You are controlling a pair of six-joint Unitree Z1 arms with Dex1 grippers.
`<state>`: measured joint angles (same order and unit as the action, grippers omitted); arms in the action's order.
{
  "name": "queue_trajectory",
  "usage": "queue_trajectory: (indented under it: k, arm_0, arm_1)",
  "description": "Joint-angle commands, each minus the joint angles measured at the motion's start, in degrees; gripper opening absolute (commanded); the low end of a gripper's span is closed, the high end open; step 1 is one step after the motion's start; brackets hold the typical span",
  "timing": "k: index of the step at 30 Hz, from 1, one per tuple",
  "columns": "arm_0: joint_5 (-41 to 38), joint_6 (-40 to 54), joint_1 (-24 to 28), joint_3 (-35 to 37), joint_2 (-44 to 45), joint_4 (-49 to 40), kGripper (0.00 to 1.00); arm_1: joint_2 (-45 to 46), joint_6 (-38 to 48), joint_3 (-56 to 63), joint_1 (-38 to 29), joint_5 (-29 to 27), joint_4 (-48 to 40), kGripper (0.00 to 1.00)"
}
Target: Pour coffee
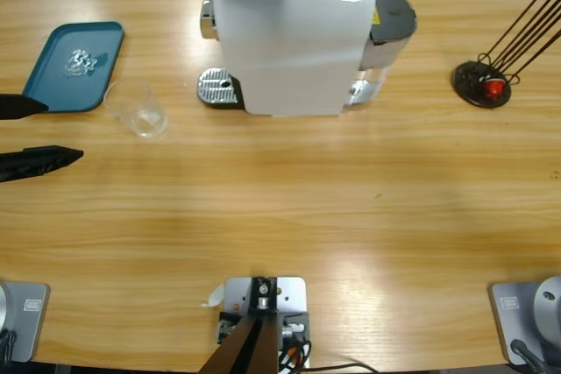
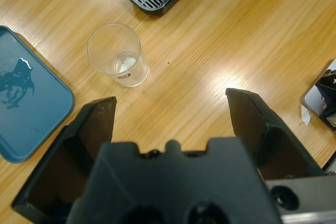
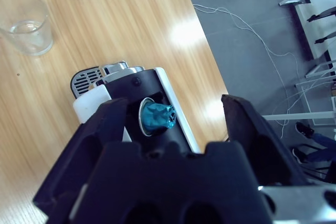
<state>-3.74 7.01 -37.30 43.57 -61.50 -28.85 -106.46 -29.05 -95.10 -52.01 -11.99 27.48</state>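
Landmark taken as the coffee machine (image 1: pixel 289 37), white-fronted, standing at the far middle of the tabletop (image 1: pixel 289 216); well left of the machine, at the tabletop's left edge, a teal tray (image 1: pixel 53 85) carries a small puddle of clear liquid (image 1: pixel 81 61); nearer the viewer than the tray, the left gripper (image 2: pixel 170 114) hovers with jaws spread wide and holding nothing, aimed toward the tumbler; between tray and machine, just beside the tray and short of the machine's perforated drip grate (image 1: pixel 216 88), stands a clear tumbler (image 1: pixel 138 109), upright, apart from both; the coffee (image 2: pixel 125 65) looks like only a thin film at the tumbler's base, if that, too faint to be sure of its colour; judged: the tumbler is light, thin-walled and slick, probably easy to tip or crush, so take it around the mid-wall with gentle closing and keep it upright; above the machine's top the right gripper (image 3: pixel 173 124) hangs with jaws spread, empty, straddling the open capsule slot where a teal capsule (image 3: pixel 156 118) sits; well right of the machine, a dark round stand (image 1: pixel 482 83) with thin rods and a red piece
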Motion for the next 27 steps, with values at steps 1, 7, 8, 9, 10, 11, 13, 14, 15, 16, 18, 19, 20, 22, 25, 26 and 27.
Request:
queue_trajectory:
  k: [1, 7, 8, 9, 10, 11, 13, 14, 15, 16, 18, 19, 20, 22, 25, 26, 27]
  arm_0:
    - [-0.67, -0.59, -0.05, -2.23, -0.82, 0.63, 0.908]
    - [-0.65, -0.59, -0.05, -2.25, -0.91, 0.72, 0.908]
    - [-0.65, -0.59, -0.05, -2.18, -0.91, 0.72, 0.908]
    - [-0.65, -0.59, -0.05, -2.18, -0.89, 0.72, 0.908]
    - [-0.65, -0.59, -0.05, -2.18, -0.87, 0.72, 0.908]
    - [-0.65, -0.59, -0.05, -2.18, -0.87, 0.72, 0.908]
    - [-0.65, -0.59, -0.05, -2.21, -0.82, 0.72, 0.908]
    - [-0.65, -0.70, -0.05, -2.23, -0.82, 0.72, 0.908]
    - [-0.65, -0.82, -0.05, -2.25, -0.80, 0.72, 0.908]
    - [-0.65, -0.86, -0.05, -2.27, -0.73, 0.72, 0.908]
    - [-0.72, -0.86, -0.05, -2.27, -0.64, 0.72, 0.908]
    - [-0.71, -0.86, -0.05, -2.27, -0.59, 0.72, 0.908]
    - [-0.72, -0.86, -0.05, -2.27, -0.50, 0.72, 0.908]
    - [-0.67, -0.93, -0.05, -2.28, -0.47, 0.72, 0.908]
    - [-0.69, -0.94, -0.05, -2.32, -0.47, 0.72, 0.908]
    - [-0.67, -0.94, -0.05, -2.34, -0.47, 0.72, 0.908]
    - [-0.65, -0.94, -0.05, -2.28, -0.47, 0.72, 0.908]
  arm_1:
    - [-2.87, 1.54, 2.73, 0.70, 0.65, 0.82, 0.680]
    - [-2.70, 2.33, 4.49, 0.94, 0.71, 0.82, 0.629]
    - [-2.70, 2.33, 4.47, 1.01, 0.92, 0.82, 0.570]
    - [-2.70, 2.35, 4.40, 1.12, 1.30, 0.82, 0.491]
    - [-2.70, 2.37, 4.40, 1.21, 1.78, 0.82, 0.468]
    - [-2.70, 2.37, 4.38, 1.23, 2.13, 0.82, 0.463]
    - [-2.70, 2.40, 4.27, 1.30, 2.46, 0.82, 0.394]
    - [-2.70, 2.42, 4.20, 1.30, 2.68, 0.82, 0.371]
    - [-2.70, 2.42, 4.12, 1.30, 2.80, 0.82, 0.353]
    - [-2.70, 2.38, 4.01, 1.30, 2.89, 0.82, 0.342]
    - [-2.78, 2.40, 3.73, 1.30, 3.04, 0.82, 0.338]
    - [-2.84, 2.42, 3.64, 1.30, 3.15, 0.82, 0.338]
    - [-2.94, 2.42, 3.61, 1.37, 3.31, 0.82, 0.334]
    - [-3.15, 2.45, 3.61, 1.42, 3.62, 0.82, 0.260]
    - [-3.22, 2.51, 3.52, 1.65, 4.24, 1.04, 0.198]
    - [-3.22, 2.51, 3.45, 1.72, 4.36, 1.16, 0.094]
    - [-3.22, 2.51, 3.34, 1.81, 4.43, 1.35, 0.089]
